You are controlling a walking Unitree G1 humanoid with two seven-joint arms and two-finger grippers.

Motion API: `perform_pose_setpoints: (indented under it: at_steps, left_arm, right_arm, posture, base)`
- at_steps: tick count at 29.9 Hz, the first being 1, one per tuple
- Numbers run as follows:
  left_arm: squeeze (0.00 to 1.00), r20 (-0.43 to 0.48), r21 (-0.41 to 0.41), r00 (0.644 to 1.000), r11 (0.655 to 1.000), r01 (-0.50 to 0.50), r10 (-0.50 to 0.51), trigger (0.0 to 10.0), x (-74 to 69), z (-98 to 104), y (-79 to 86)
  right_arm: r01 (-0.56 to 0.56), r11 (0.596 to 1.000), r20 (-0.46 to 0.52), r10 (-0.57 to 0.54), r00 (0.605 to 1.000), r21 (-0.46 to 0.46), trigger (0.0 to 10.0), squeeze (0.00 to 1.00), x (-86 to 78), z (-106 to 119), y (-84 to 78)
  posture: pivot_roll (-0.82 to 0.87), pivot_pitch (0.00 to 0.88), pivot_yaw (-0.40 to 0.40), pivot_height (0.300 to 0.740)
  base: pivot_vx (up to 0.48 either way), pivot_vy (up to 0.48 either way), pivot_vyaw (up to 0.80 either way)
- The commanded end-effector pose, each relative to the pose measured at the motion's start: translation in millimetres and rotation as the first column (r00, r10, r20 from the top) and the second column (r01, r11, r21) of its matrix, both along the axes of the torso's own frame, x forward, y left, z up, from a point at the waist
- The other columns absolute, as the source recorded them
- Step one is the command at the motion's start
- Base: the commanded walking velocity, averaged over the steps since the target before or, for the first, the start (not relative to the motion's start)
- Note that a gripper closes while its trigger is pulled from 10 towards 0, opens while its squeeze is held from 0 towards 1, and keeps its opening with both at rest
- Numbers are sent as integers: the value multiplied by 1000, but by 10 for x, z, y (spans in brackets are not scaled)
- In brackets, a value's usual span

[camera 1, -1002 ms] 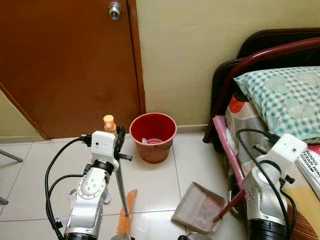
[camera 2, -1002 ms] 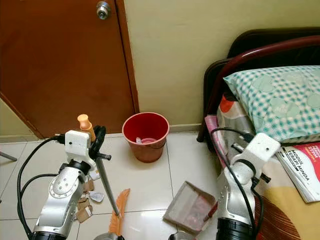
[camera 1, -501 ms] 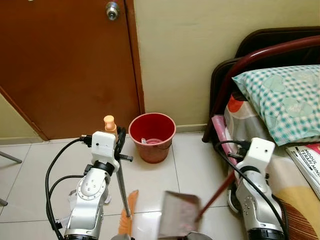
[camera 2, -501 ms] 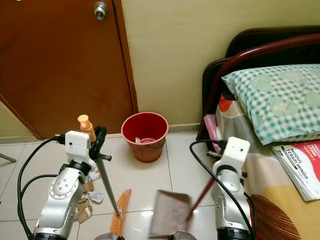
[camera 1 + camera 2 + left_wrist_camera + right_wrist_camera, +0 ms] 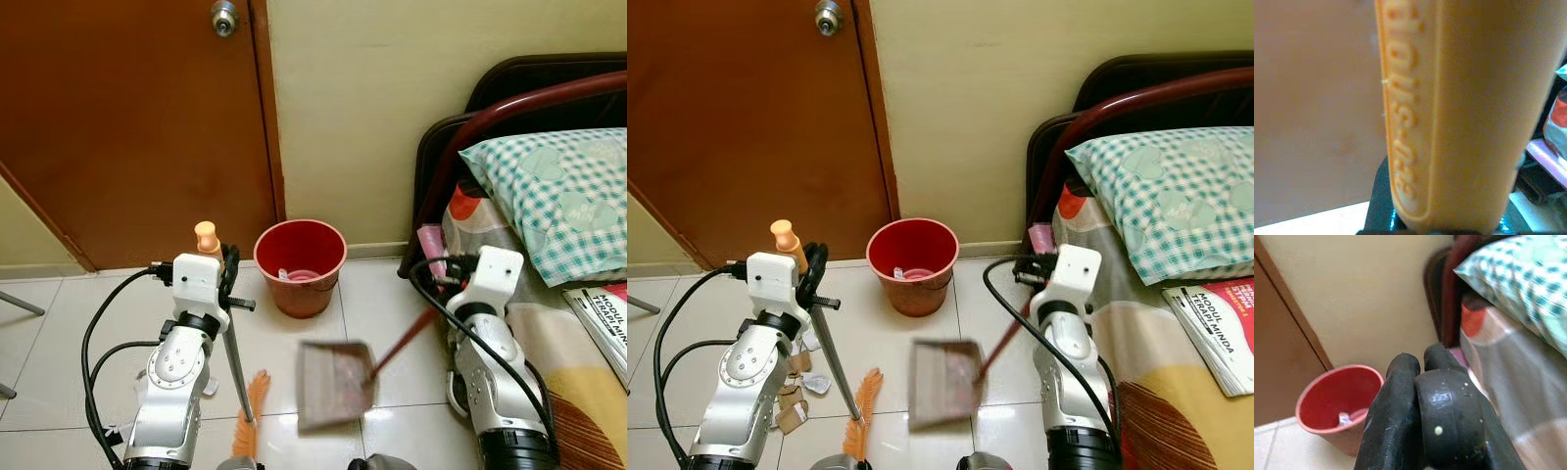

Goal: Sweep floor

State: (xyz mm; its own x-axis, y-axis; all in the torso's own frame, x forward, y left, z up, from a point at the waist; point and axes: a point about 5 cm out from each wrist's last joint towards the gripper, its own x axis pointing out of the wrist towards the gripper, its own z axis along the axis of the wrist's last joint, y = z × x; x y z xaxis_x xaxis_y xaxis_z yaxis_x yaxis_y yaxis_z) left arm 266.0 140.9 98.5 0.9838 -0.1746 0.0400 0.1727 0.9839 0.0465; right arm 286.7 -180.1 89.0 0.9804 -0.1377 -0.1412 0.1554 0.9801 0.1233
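My left gripper (image 5: 230,281) is shut on a broom (image 5: 233,352) with a grey shaft. Its orange handle top (image 5: 1449,112) sticks up above the fingers, and its orange bristles (image 5: 251,423) rest on the tiled floor. My right gripper (image 5: 438,266) is shut on the dark red handle (image 5: 400,338) of a brownish dustpan (image 5: 334,384). The blurred dustpan is down at the floor, in front of a red bucket (image 5: 300,266). The bucket (image 5: 1339,399) stands by the wall with a little litter inside. Several paper scraps (image 5: 799,384) lie on the floor beside my left arm.
A brown door (image 5: 127,127) is at the back left, with a cream wall beside it. A bed with a dark red frame (image 5: 509,108), a checked pillow (image 5: 558,196) and a book (image 5: 609,318) fills the right side, close to my right arm.
My right arm has swung left, carrying the dustpan from low beside the bed to just in front of the bucket. The broom's top has shifted slightly left.
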Motion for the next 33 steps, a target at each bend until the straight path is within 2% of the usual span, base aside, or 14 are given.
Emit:
perform_pose_setpoints:
  at_steps: [1, 3, 5, 13, 20, 26, 28, 33]
  left_arm:
    - [0, 86, 5, 996, 1000, 7, -8, 10000, 51, 165, -52]
    - [0, 115, 25, 993, 1000, 3, -6, 10000, 54, 212, -58]
    - [0, 182, 40, 983, 999, -20, 12, 10000, 68, 363, -70]
    - [0, 249, 44, 968, 999, -30, 18, 10000, 124, 567, -57]
    - [0, 352, 87, 931, 987, -132, 94, 10000, 141, 755, 76]
    - [0, 380, 131, 919, 978, -163, 103, 10000, 176, 824, 165]
    - [0, 395, 172, 912, 967, -189, 108, 10000, 194, 843, 242]
    - [0, 390, 183, 909, 955, -234, 148, 10000, 220, 843, 361]
  right_arm:
    - [-25, 1000, 21, 25, 999, 0, 10000, 0, 26, 33, 35]
    - [-22, 1000, 21, 22, 1000, -3, 10000, 0, 24, 31, 22]
    - [-14, 1000, 19, 14, 1000, -9, 10000, 0, 19, 9, -20]
    - [-40, 999, 29, 41, 999, -30, 10000, 0, 39, 13, 21]
    - [-46, 998, 32, 48, 998, -47, 10000, 0, 36, 3, 5]
    - [-38, 998, 28, 40, 999, -53, 10000, 0, 22, -14, -35]
    - [-34, 998, 26, 36, 999, -53, 10000, 0, 18, -21, -50]
    - [-32, 998, 23, 33, 999, -55, 10000, 0, 3, -35, -59]
  posture:
    - [-49, 42, 8, 740]
    - [-51, 41, 3, 740]
    - [-45, 45, -3, 740]
    - [-39, 49, -12, 740]
    - [-40, 52, -17, 740]
    - [-38, 53, -15, 740]
    - [-40, 55, -15, 740]
    - [-38, 57, -17, 740]
  base:
    - [0, 0, 0]
    - [0, 0, 0]
    - [0, 0, 0]
    - [0, 0, 0]
    - [0, 0, 0]
    - [0, 0, 0]
    - [0, 0, 0]
    - [0, 0, 0]
